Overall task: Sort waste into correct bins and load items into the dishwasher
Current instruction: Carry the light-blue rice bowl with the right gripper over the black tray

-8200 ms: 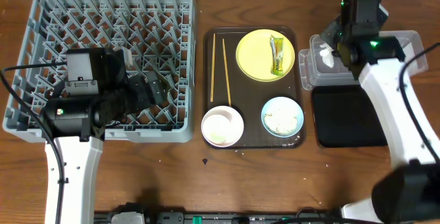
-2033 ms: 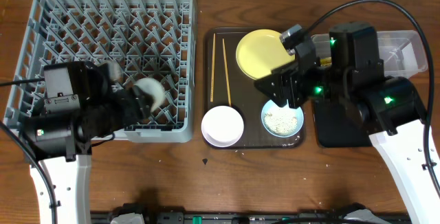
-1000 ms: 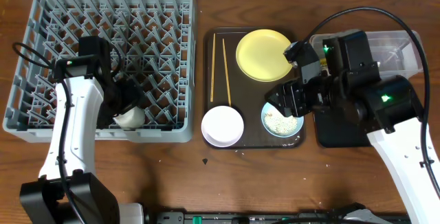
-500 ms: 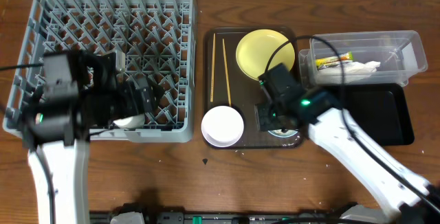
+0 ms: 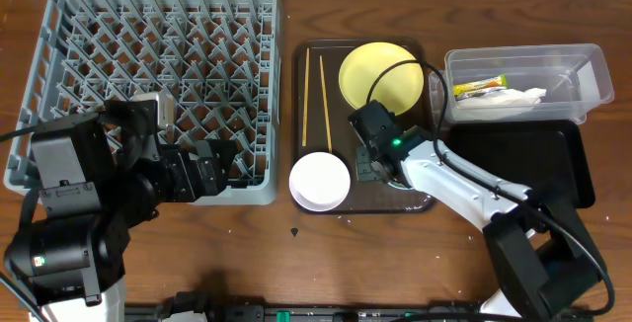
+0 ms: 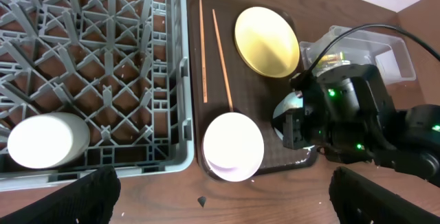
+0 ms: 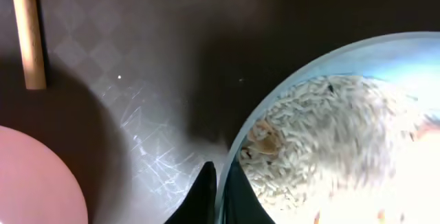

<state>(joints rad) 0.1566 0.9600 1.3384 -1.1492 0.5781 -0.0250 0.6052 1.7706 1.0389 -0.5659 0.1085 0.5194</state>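
Note:
My right gripper [image 7: 221,189] is shut on the left rim of the light blue bowl [image 7: 385,52], one finger inside and one outside. The bowl holds rice scraps [image 7: 330,141]. In the overhead view that gripper [image 5: 373,159] covers the bowl. The yellow plate [image 5: 380,77], two chopsticks [image 5: 314,100] and white bowl [image 5: 319,181] lie on the brown tray. The pale cup [image 6: 45,140] lies in the grey dish rack [image 5: 158,85]. My left gripper [image 6: 223,189] is open and empty over the rack's front edge. The wrapper [image 5: 479,88] and napkin [image 5: 509,100] are in the clear tub [image 5: 583,65].
The black tray [image 5: 523,159] lies in front of the clear tub at the right. The brown serving tray [image 5: 341,55] sits between the rack and the bins. A small dark speck [image 5: 294,231] lies on the wood table before the tray.
The wrapper went from the plate into the clear tub. The left gripper set the cup in the rack and drew back. The right gripper came down and closed on the blue bowl's rim.

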